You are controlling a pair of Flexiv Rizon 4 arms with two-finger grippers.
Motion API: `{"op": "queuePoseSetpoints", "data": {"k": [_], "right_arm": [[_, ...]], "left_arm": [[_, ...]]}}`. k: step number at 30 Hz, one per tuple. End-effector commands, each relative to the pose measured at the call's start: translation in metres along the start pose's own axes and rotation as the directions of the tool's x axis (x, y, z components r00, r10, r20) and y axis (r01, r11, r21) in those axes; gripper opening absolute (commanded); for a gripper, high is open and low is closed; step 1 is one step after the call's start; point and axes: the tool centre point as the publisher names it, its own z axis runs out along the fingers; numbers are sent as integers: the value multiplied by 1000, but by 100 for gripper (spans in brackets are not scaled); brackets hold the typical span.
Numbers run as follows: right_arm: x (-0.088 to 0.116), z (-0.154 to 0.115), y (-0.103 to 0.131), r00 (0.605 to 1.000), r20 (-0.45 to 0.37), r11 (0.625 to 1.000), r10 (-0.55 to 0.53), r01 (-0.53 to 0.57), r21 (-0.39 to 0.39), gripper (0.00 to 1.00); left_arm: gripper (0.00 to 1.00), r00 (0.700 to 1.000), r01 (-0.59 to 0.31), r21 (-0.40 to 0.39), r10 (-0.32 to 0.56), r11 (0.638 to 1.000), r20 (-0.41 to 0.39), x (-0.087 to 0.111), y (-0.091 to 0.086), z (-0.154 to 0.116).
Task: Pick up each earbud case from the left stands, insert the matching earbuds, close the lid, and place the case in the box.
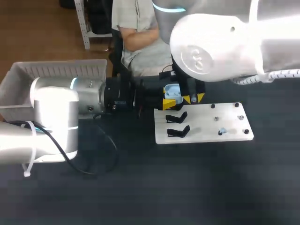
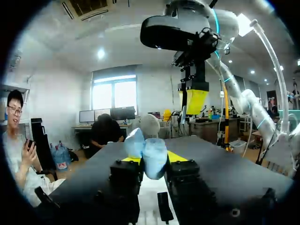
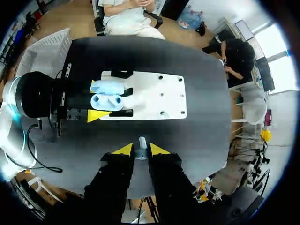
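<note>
My left gripper (image 1: 174, 96) is shut on a light-blue earbud case (image 1: 171, 90) and holds it with the lid open above the far left end of the white board (image 1: 206, 133). From the left wrist the case (image 2: 148, 152) stands between my yellow tips. My right gripper (image 3: 138, 150) hangs high over the table, shut on a small white earbud (image 3: 142, 141). Far below it sits the board (image 3: 157, 93). In the left wrist view the right gripper (image 2: 193, 101) is above and ahead of the case.
Two empty black stands (image 1: 177, 116) (image 1: 178, 131) sit on the board's left part, with small pegs and a pale earbud (image 1: 221, 131) on its right part. A grey box (image 1: 56, 70) stands at the table's far left. A black cable (image 1: 93, 157) loops under my left arm.
</note>
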Motion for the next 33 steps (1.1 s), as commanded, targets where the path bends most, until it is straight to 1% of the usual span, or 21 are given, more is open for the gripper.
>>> {"op": "queuePoseSetpoints", "data": {"k": [1, 6, 7, 8, 9, 10, 11, 13, 16, 18, 19, 21, 25, 26, 27, 33], "right_arm": [[1, 0, 0, 1000, 2, 1000, 1, -1, 2, 0], [1, 0, 0, 1000, 2, 1000, 1, -1, 2, 0], [-4, -2, 2, 999, -2, 999, 46, -46, -2, 0], [-7, -2, 3, 996, -23, 996, 90, -89, 7, 0], [-11, -2, 4, 994, -12, 994, 105, -105, 20, 0], [-15, -5, 7, 987, -10, 986, 162, -163, -22, 0], [-18, -7, 9, 980, -26, 979, 197, -198, -43, 0], [-23, -9, 13, 964, -33, 963, 263, -264, -58, 0], [-30, -10, 18, 940, -57, 938, 337, -340, -73, 0], [-33, -9, 22, 928, -82, 928, 363, -368, -57, 0], [-34, -8, 24, 922, -81, 923, 378, -383, -51, 0], [-37, -5, 27, 916, -97, 917, 390, -395, -44, 0], [-40, -2, 34, 911, -97, 914, 400, -405, -35, 0], [-41, -2, 34, 911, -92, 913, 401, -405, -38, 0], [-42, -4, 34, 910, -93, 910, 404, -410, -59, 0], [-42, -4, 34, 910, -93, 910, 404, -410, -59, 0]], "left_arm": [[0, 1000, -4, -7, 4, 1000, 3, 1, -1, 1], [0, 1000, -4, -7, 4, 1000, 3, 1, -1, 1], [0, 1000, -4, -7, 4, 1000, 3, 1, -1, 1], [0, 1000, -4, -7, 4, 1000, 3, 1, -1, 1], [0, 1000, -4, -7, 4, 1000, 3, 1, -1, 1], [0, 1000, -4, -7, 4, 1000, 3, 1, -1, 1], [0, 1000, -4, -7, 4, 1000, 3, 1, -1, 1], [0, 1000, -4, -7, 4, 1000, 3, 1, -1, 1], [0, 1000, -4, -7, 4, 1000, 3, 1, -1, 1], [0, 1000, -4, -7, 4, 1000, 3, 1, -1, 1], [0, 1000, -4, -7, 4, 1000, 3, 1, -1, 1], [0, 1000, -4, -7, 4, 1000, 3, 1, -1, 1], [0, 1000, -4, -7, 4, 1000, 3, 1, -1, 1], [0, 1000, -4, -7, 4, 1000, 3, 1, -1, 1], [0, 1000, -4, -7, 4, 1000, 3, 1, -1, 1], [0, 1000, -4, -7, 4, 1000, 3, 1, -1, 1]]}}
